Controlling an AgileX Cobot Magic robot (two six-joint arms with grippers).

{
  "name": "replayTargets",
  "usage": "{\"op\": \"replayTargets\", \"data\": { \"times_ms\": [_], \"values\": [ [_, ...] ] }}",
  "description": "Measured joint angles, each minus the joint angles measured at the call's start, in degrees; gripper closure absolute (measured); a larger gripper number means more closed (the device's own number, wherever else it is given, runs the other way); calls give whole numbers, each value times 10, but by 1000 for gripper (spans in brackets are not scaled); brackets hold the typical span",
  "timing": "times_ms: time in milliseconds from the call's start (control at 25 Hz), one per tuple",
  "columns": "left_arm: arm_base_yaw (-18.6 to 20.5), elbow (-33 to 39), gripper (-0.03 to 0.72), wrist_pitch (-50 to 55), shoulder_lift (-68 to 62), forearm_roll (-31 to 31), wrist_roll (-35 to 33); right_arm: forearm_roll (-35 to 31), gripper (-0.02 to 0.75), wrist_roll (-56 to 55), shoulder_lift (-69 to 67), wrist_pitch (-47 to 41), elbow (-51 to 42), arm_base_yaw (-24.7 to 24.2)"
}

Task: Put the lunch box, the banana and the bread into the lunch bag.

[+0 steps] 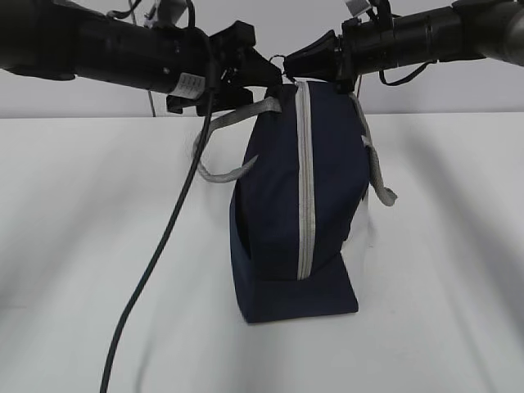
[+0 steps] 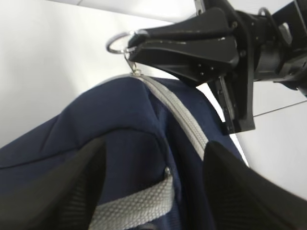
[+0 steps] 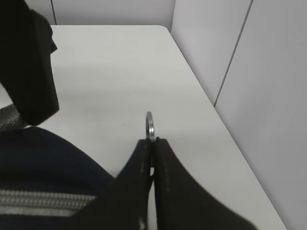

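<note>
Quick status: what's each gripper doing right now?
Left gripper: jaws part open across the top of the lunch bag, not yet closed on it.
Right gripper: jaws shut on the ring pull.

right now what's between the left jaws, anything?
The lunch bag's navy top sits between them, with a grey handle crossing it; the left wrist view shows this. Contact is unclear.
</note>
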State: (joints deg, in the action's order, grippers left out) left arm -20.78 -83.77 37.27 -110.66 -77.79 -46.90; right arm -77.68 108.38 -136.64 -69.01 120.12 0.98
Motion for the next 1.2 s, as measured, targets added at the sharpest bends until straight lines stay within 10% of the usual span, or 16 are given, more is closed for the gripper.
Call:
{"op": "replayTargets", "data": {
  "times_ms": [360, 640, 1200],
  "values": [
    [-11, -64, 283, 4, -49, 102, 94, 6, 738, -4, 0, 1, 0, 0],
    [-16, -102, 662, 13, -53, 134, 99, 14, 738, -5, 0, 1, 0, -2],
    [-16, -104, 674, 25, -55, 166, 99, 50, 738, 5, 0, -4, 0, -42]
  ]
}}
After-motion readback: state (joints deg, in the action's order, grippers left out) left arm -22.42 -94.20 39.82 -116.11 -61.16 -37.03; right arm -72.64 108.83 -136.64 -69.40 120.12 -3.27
